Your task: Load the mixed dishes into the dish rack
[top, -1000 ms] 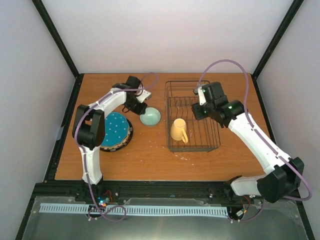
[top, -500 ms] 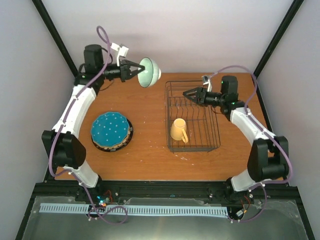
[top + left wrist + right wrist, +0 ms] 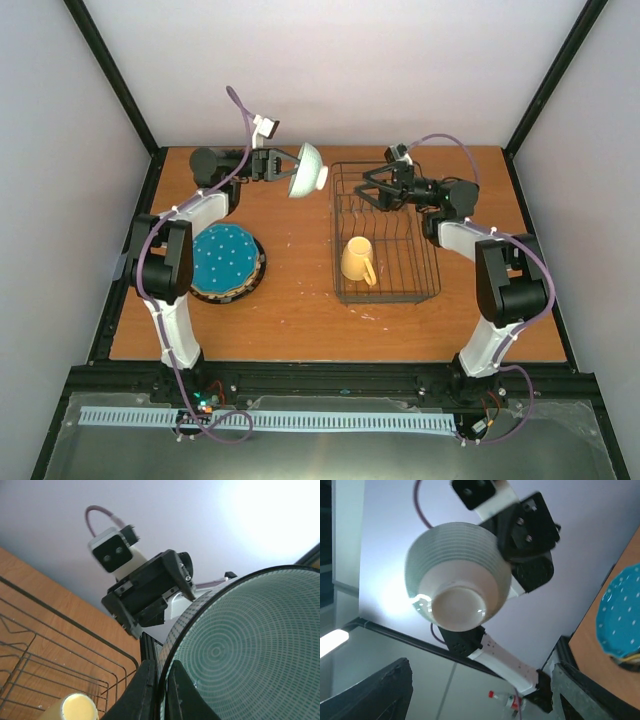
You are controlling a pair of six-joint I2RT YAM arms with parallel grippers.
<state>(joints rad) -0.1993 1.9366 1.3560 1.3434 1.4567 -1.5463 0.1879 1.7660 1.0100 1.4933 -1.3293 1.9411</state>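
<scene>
Left wrist: ribbed, perhaps ceramic bowl (image 3: 240, 650).

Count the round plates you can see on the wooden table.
1: the teal dotted round plate sits on the table, left of the dark wire dish rack. A darker rim shows beneath it, so more plates may be hidden.

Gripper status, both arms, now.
Left gripper: closed on the rim of the green bowl, which it holds in the air.
Right gripper: open, holding nothing.
</scene>
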